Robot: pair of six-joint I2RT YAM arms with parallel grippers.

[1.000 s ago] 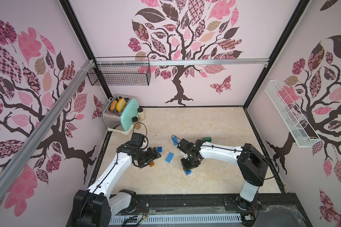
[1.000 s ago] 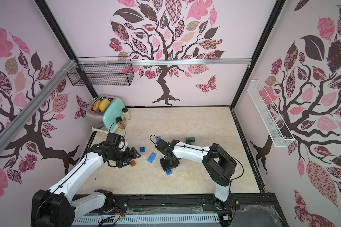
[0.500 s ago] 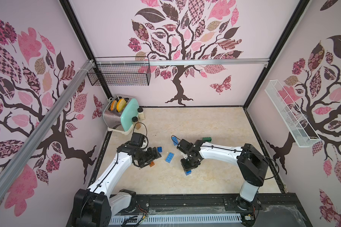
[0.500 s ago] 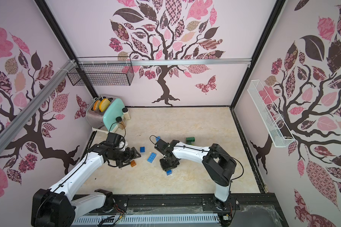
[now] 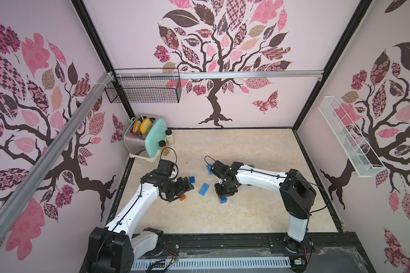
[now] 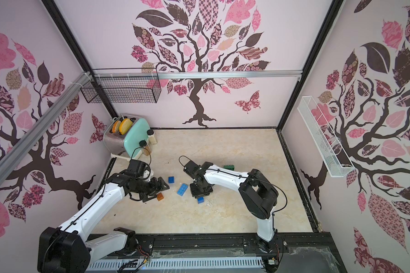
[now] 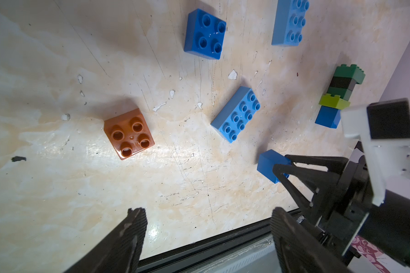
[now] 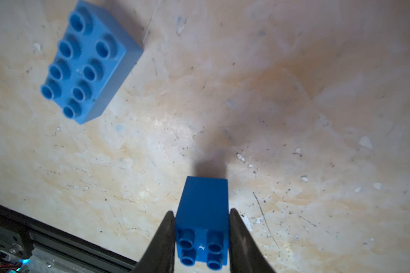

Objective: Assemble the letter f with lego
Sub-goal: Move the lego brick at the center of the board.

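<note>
Right end effector (image 8: 202, 219) clamped on blue square brick (image 8: 205, 198). Brick upright, down at tabletop (image 8: 294, 94), likely for lifting to letter. Left end effector (image 7: 207, 214) spread apart, empty, near brown brick (image 7: 129, 133). Started stack (image 7: 340, 92) waits farther off.

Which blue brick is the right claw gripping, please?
The dark-blue square brick in the right claw; the other loose dark-blue square and both light-blue oblongs lie untouched.
</note>
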